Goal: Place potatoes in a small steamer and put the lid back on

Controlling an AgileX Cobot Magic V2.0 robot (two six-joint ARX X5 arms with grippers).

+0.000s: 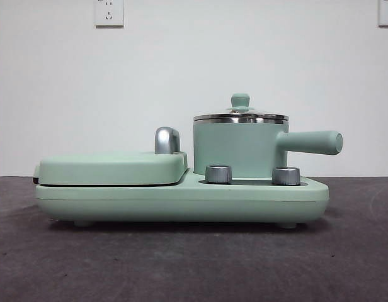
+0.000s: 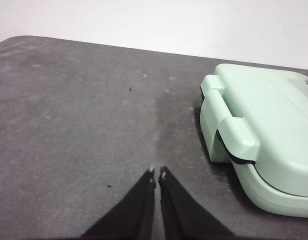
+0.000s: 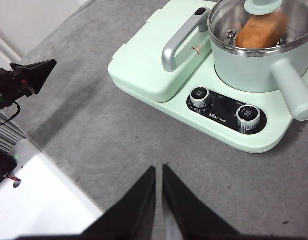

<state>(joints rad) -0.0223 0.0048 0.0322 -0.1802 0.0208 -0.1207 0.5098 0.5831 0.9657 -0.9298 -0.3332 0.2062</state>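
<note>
The small steamer (image 1: 239, 151) stands on the right half of the mint-green cooker base (image 1: 181, 200), its straight handle (image 1: 310, 142) pointing right. The lid (image 1: 240, 115) sits on its rim, knob up. In the right wrist view the potato (image 3: 258, 30) shows through the glass lid (image 3: 264, 15) inside the steamer (image 3: 254, 65). My right gripper (image 3: 159, 170) is shut and hangs over bare table in front of the cooker. My left gripper (image 2: 157, 173) is shut too, over the table beside the cooker's griddle end (image 2: 259, 135). Neither holds anything.
A flat griddle cover (image 1: 112, 167) with a silver handle (image 1: 167, 139) fills the cooker's left half. Two silver knobs (image 1: 219, 174) (image 1: 286, 175) face the front. The table edge lies near the right arm. Grey table surrounds the cooker.
</note>
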